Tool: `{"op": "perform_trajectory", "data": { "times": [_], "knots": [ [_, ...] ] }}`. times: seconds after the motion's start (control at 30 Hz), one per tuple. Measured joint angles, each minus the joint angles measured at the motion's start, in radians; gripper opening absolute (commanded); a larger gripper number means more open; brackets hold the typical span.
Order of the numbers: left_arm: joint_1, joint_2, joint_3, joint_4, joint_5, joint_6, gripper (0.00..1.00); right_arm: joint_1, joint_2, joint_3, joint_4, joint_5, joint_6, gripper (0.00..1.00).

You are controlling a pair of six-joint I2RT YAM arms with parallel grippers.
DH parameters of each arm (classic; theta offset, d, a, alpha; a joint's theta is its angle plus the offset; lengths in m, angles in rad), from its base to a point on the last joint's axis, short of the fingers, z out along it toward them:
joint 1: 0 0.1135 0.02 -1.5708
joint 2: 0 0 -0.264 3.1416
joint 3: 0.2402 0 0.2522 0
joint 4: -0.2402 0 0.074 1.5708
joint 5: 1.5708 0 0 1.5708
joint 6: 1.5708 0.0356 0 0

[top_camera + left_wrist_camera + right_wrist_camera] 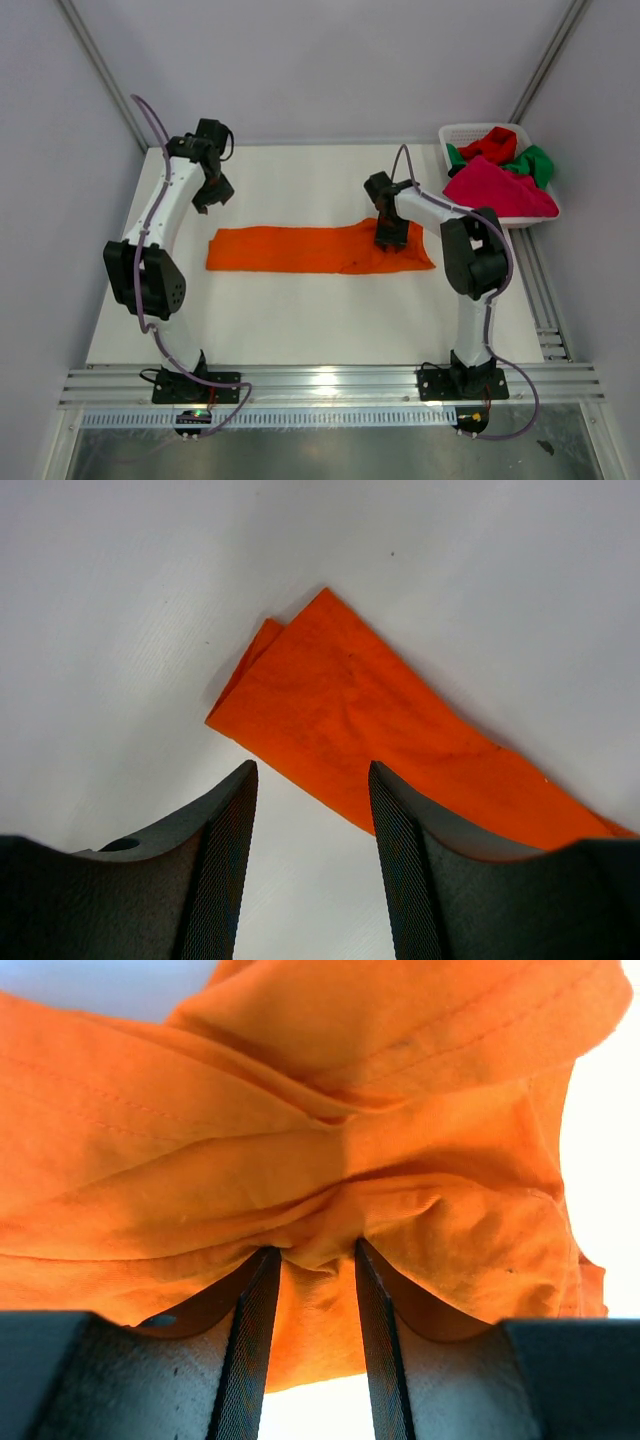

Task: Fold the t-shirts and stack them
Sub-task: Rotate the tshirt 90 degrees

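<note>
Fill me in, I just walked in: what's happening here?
The right gripper is pinching the right end of the orange t-shirt, which lies folded into a long strip. The left gripper hangs open near its left end, holding nothing. The red shirt, green shirt and pink shirt sit in the basket.

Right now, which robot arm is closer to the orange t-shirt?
Right. The right tool is down on the right end of the orange t-shirt, cloth bunched between its fingers. The left tool hangs open beyond its left end, not touching.
</note>
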Motion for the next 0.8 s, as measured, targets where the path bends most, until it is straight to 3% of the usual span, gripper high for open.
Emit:
{"op": "perform_trajectory", "data": {
  "times": [0.53, 0.8],
  "knots": [
    [0.005, -0.047, 0.006, -0.027, -0.006, -0.003, 0.51, -0.099, 0.349, 0.569, -0.024, -0.055, -0.098, 0.41],
    [0.006, -0.179, -0.195, -0.006, 0.076, -0.031, 0.51, -0.13, 0.475, 0.777, 0.002, -0.182, -0.15, 0.43]
  ]
}}
